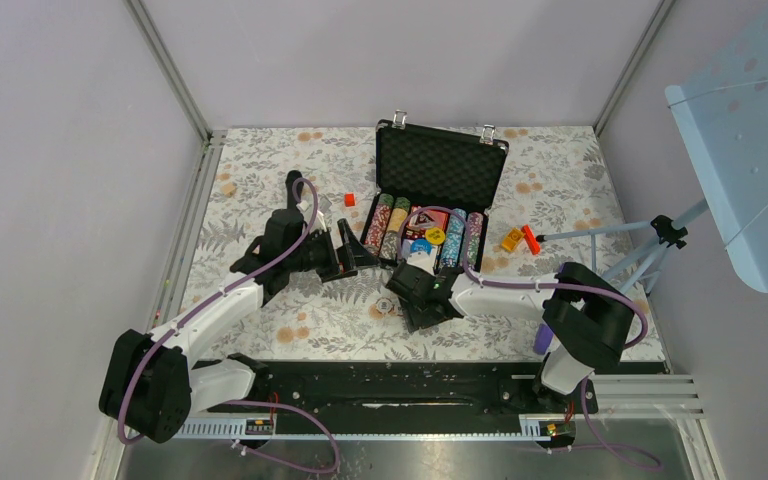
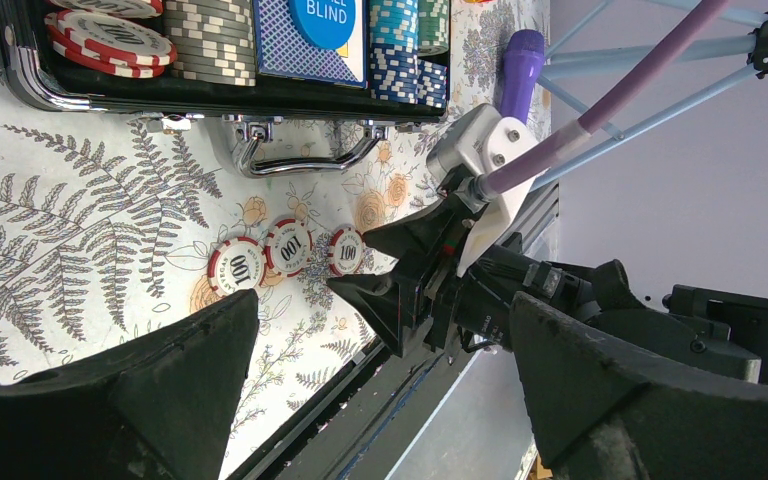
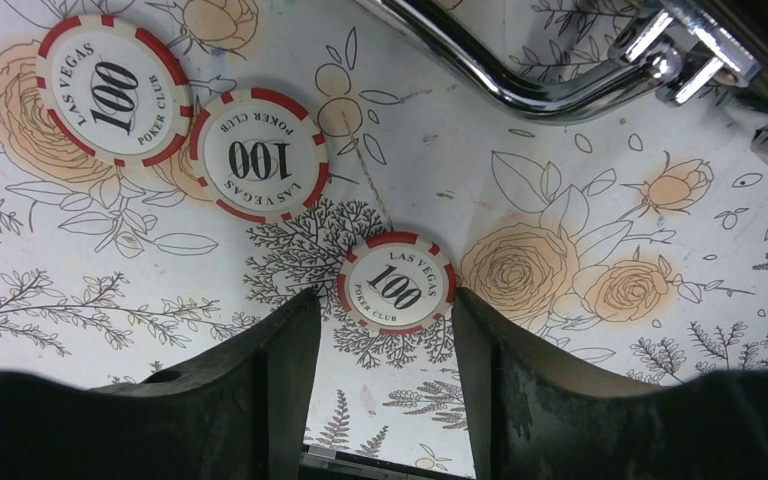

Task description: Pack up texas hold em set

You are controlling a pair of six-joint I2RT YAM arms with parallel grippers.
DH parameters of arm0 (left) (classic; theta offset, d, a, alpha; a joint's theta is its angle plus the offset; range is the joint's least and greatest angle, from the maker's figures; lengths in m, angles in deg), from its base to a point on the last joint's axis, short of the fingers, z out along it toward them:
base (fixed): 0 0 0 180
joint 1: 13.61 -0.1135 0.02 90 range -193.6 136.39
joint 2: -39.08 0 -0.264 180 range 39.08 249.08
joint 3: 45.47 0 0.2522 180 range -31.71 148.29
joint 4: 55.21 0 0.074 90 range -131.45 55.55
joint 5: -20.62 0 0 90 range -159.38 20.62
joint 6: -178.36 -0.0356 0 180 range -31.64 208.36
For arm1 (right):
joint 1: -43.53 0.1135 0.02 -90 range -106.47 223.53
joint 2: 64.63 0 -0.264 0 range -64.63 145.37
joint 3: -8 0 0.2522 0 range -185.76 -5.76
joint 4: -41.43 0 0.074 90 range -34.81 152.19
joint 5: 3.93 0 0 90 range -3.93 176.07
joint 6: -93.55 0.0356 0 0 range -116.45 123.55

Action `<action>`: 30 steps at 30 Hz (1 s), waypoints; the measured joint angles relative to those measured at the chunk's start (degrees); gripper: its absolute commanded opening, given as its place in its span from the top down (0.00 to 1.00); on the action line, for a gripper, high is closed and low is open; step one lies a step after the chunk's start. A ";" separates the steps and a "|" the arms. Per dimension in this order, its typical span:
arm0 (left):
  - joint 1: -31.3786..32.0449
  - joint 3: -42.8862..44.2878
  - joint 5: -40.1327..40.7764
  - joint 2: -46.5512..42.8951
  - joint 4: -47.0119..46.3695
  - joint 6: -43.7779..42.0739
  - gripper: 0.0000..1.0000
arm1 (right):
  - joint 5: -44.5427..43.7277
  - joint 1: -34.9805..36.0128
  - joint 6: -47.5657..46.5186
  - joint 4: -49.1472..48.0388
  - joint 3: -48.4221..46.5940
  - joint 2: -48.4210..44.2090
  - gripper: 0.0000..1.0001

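Now, right gripper (image 3: 384, 302) part-open astride a round, red-edged chip (image 3: 395, 285); left gripper (image 2: 385, 305) wide open, empty.

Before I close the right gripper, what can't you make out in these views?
Top view: the loose chips are mostly hidden under the right gripper.
Left wrist view: the top edge cuts off the case and the wording on the blue button.
Right wrist view: only the case handle shows; the edge cuts the rest.
Top view: orange items beside the case are too small to identify.
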 measured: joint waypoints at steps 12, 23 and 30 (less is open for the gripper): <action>0.00 -0.02 0.00 0.00 0.00 0.00 0.05 | 0.04 0.90 0.42 1.07 -0.04 -0.09 0.45; 0.00 -0.02 0.02 0.00 0.00 0.00 0.05 | 0.07 1.14 0.31 1.44 -0.55 0.46 0.36; 0.00 0.00 0.09 0.00 0.44 -0.09 0.05 | 0.15 1.31 0.17 2.36 -3.26 2.80 0.38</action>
